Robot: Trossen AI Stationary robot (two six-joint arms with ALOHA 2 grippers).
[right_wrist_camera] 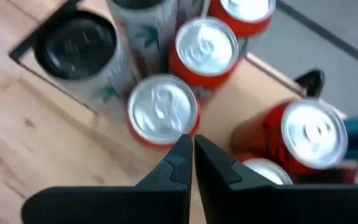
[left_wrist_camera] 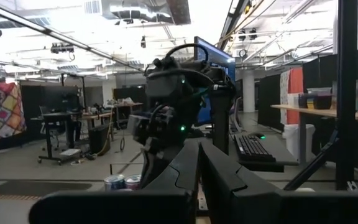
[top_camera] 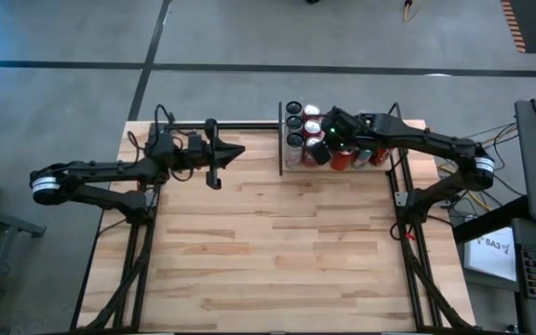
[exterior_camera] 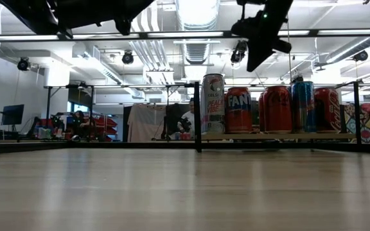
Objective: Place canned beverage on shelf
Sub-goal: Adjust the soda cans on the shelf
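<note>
Butcher-block wooden tabletop [top_camera: 277,251], cans lined up at its far edge.
Red, silver and blue drink cans [exterior_camera: 277,109] stand on the light-wood, black-railed shelf [exterior_camera: 275,136]; right gripper [right_wrist_camera: 191,146] hovers above them, fingers clenched, empty; left gripper [top_camera: 240,151] waits nearby, likewise clenched.

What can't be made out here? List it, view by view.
- High view: the right gripper and its arm cover part of the shelf, so the cans can't be counted.
- Low view: the Fanta can hides any cans behind it.
- Right wrist view: the red can beside the closed fingers shows no label.
- Left wrist view: the left gripper blocks the tabletop.
</note>
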